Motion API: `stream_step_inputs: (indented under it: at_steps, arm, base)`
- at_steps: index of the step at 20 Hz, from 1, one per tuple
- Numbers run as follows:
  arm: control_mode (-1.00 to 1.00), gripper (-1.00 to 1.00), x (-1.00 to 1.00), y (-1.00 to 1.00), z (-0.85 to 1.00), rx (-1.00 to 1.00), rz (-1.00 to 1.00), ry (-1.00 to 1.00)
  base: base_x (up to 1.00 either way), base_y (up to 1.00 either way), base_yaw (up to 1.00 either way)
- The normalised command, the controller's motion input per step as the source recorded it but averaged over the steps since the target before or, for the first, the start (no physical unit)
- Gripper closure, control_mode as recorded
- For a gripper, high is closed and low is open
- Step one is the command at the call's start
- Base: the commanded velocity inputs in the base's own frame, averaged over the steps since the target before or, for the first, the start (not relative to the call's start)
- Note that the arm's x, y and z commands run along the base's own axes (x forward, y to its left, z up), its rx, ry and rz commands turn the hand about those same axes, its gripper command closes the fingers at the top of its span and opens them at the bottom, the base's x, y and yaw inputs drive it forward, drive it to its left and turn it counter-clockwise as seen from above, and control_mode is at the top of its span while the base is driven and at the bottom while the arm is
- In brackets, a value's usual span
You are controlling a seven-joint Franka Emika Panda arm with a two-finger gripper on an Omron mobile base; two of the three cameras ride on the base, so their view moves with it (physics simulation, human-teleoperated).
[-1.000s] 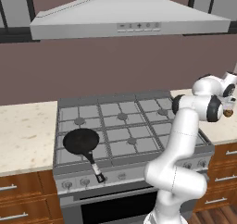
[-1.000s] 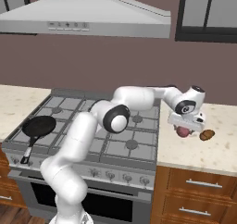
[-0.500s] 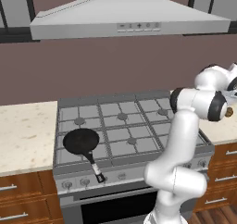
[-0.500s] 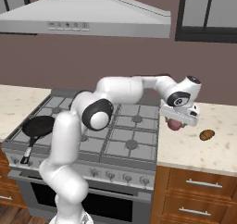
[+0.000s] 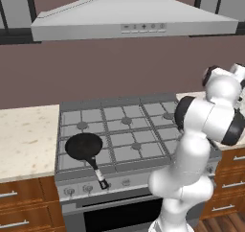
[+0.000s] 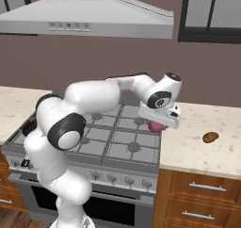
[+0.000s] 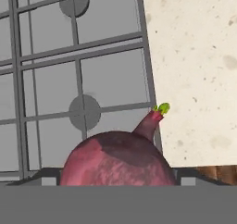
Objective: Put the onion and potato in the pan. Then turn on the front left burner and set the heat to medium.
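Note:
My gripper point(image 6: 158, 122) is shut on the onion point(image 6: 154, 126), a reddish-pink ball held in the air over the stove's right edge. In the hand view the onion point(image 7: 118, 158) bulges up from the bottom with its green-tipped sprout pointing up right. The orange-brown potato point(image 6: 210, 137) lies on the counter to the right, apart from the gripper. The black pan point(image 5: 84, 145) sits on the stove's front-left cell with its handle point(image 5: 97, 173) pointing toward the front edge. It covers the front left burner.
The grey grate point(image 5: 129, 135) spans the stove, with burner caps point(image 7: 84, 112) below the hand. Knobs point(image 6: 96, 175) line the stove's front panel. Pale counter point(image 7: 194, 56) lies right of the stove, and more counter point(image 5: 24, 135) on its left. The hood point(image 5: 134, 22) hangs overhead.
The arm has carried the onion up and to the left, from beside the potato on the counter to over the stove's right edge. The potato and the pan stayed put.

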Motion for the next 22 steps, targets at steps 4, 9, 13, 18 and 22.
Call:
stream_step_inputs:
  at_steps: [4, 9, 13, 18, 22]
  arm:
    - [-1.00, 1.00, -0.63, 0.99, 0.36, -0.07, 0.01, 0.09]
    - [-1.00, 1.00, -0.46, 0.97, 0.29, -0.06, 0.01, 0.17]
    - [-1.00, 1.00, -0.28, 0.99, 0.10, -0.06, 0.00, 0.19]
    - [-1.00, 1.00, -0.26, 1.00, 0.05, -0.05, 0.00, 0.17]
    - [-1.00, 1.00, -0.18, 1.00, 0.06, -0.03, 0.01, 0.07]
  base:
    - [0.00, 0.00, 0.00]
    - [0.00, 0.00, 0.00]
    - [0.00, 0.00, 0.00]
    - [0.00, 0.00, 0.00]
    - [0.00, 0.00, 0.00]
